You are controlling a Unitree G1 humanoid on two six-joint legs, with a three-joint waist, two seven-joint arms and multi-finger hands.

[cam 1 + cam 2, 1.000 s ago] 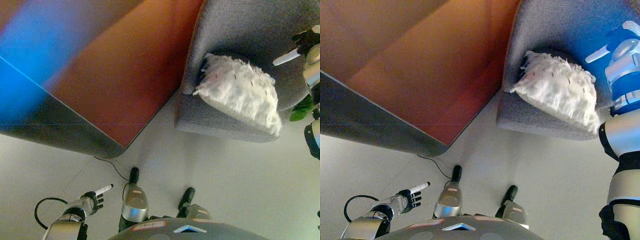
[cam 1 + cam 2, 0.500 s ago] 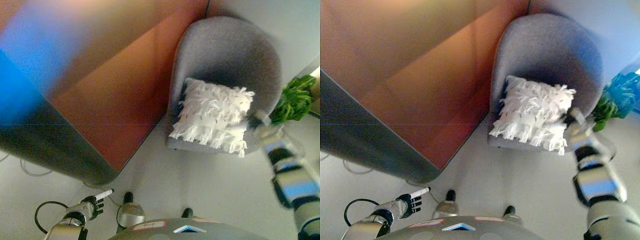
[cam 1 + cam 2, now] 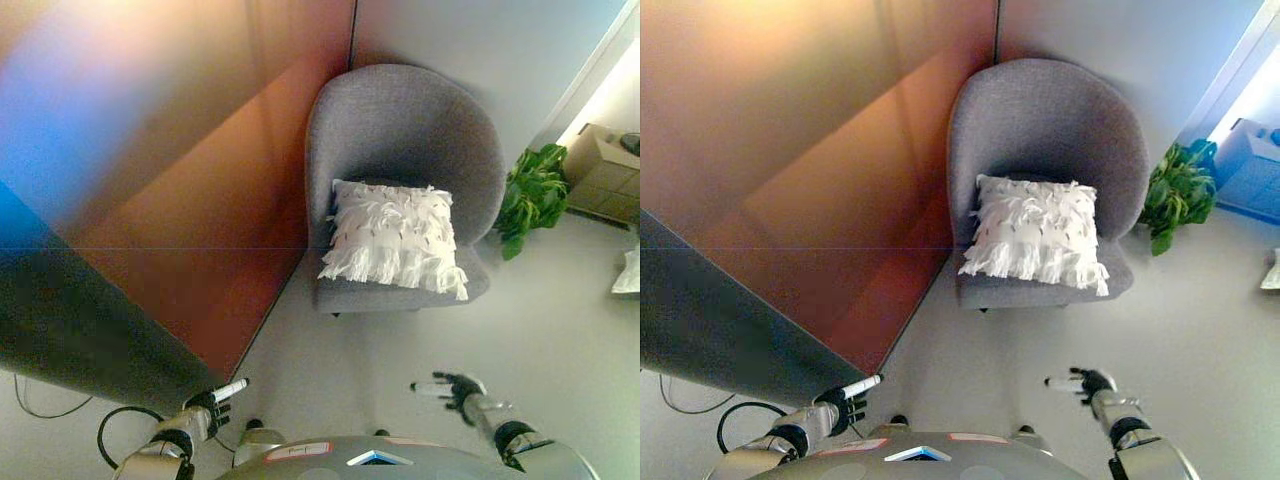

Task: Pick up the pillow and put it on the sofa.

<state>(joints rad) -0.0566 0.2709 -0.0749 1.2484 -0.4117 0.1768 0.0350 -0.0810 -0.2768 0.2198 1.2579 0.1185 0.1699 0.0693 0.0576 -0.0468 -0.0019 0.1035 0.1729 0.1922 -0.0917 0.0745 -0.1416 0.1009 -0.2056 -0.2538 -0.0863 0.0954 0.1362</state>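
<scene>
A white fringed pillow (image 3: pixel 392 238) lies on the seat of a grey round-backed armchair (image 3: pixel 404 130), leaning against its back. My left hand (image 3: pixel 214 408) is low at the lower left, fingers relaxed and empty, far from the chair. My right hand (image 3: pixel 452 386) is low at the lower right, fingers spread open and empty, well short of the chair's front edge. Neither hand touches the pillow.
A brown panel wall (image 3: pixel 190 190) runs along the left beside the chair. A green potted plant (image 3: pixel 530 195) stands right of the chair, with a cardboard box (image 3: pixel 600 170) behind it. Pale floor (image 3: pixel 560 330) lies between me and the chair.
The camera has pulled back and turned, so the whole chair now shows. My right hand has come away from the pillow and dropped to the lower right. The pillow stays on the seat.
</scene>
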